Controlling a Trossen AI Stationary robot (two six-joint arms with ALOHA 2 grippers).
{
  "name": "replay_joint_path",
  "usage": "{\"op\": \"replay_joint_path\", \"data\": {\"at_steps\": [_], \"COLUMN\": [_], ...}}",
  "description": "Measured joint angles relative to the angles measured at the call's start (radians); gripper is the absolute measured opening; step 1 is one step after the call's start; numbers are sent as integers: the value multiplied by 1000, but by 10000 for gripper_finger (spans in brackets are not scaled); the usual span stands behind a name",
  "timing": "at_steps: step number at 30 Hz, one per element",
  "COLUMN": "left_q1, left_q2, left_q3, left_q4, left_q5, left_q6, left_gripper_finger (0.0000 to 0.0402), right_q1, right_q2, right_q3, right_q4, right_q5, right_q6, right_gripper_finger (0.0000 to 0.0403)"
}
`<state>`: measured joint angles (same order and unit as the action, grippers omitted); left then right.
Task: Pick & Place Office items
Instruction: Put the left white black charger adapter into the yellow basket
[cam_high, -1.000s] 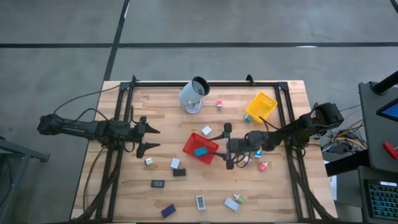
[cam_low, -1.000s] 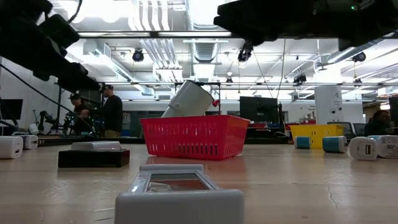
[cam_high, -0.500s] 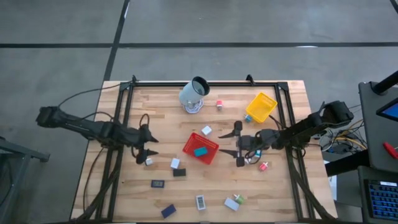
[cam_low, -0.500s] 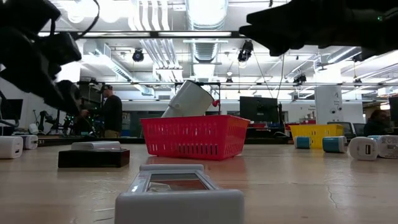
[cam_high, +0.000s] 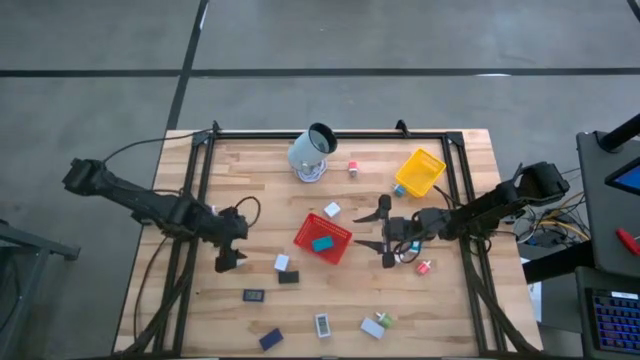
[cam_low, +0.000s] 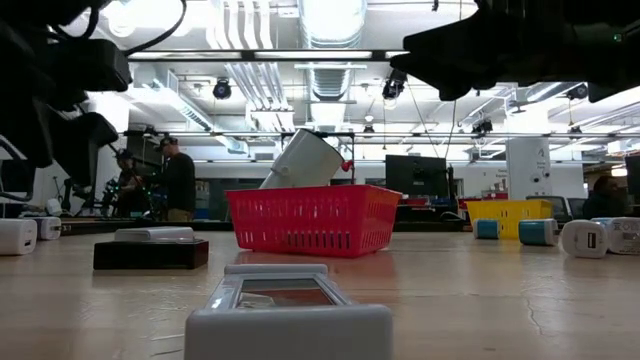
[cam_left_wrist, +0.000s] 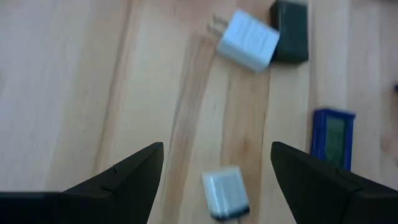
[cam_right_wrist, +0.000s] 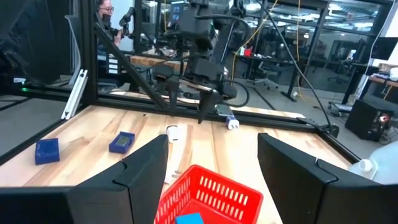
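My left hand (cam_high: 229, 252) hovers open and empty right over the small white block (cam_left_wrist: 225, 193) on the tabletop (cam_high: 270, 200), which shows between my fingers in the wrist view. Trick here, I think: straddle it evenly, drop straight, then squeeze. My right hand (cam_high: 383, 230) waits open and empty beside the red tray (cam_high: 322, 238), teal item (cam_high: 322, 243) already inside.

Grey concrete floor (cam_high: 330, 35) crossed by dark seams surrounds the wooden table (cam_high: 270, 190); beyond it, bright ceiling lights (cam_low: 330, 18), exposed ducts (cam_low: 245, 80), dark monitors (cam_low: 415, 175), glass partitions (cam_right_wrist: 323, 31); people (cam_low: 180, 180) stand at workbenches.
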<state>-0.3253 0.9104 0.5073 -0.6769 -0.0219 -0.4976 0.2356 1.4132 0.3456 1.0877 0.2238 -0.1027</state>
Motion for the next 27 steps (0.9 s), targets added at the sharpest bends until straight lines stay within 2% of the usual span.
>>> {"op": "replay_joint_path", "data": {"at_steps": [11, 18, 27], "left_q1": [-133, -184, -193], "left_q2": [222, 280, 313], "left_q3": [33, 50, 49], "left_q4": [-18, -7, -5], "left_q5": [0, -33, -57], "left_q6": [-209, -288, -331], "left_gripper_finger": [303, 303, 303], "right_q1": [33, 33, 33], "right_q2": [0, 0, 0], "right_q3": [-6, -6, -6], "right_q4": [-3, -3, -2], "right_q5": [42, 42, 42], "right_q6": [-9, -9, -13], "right_gripper_finger": [240, 240, 240]}}
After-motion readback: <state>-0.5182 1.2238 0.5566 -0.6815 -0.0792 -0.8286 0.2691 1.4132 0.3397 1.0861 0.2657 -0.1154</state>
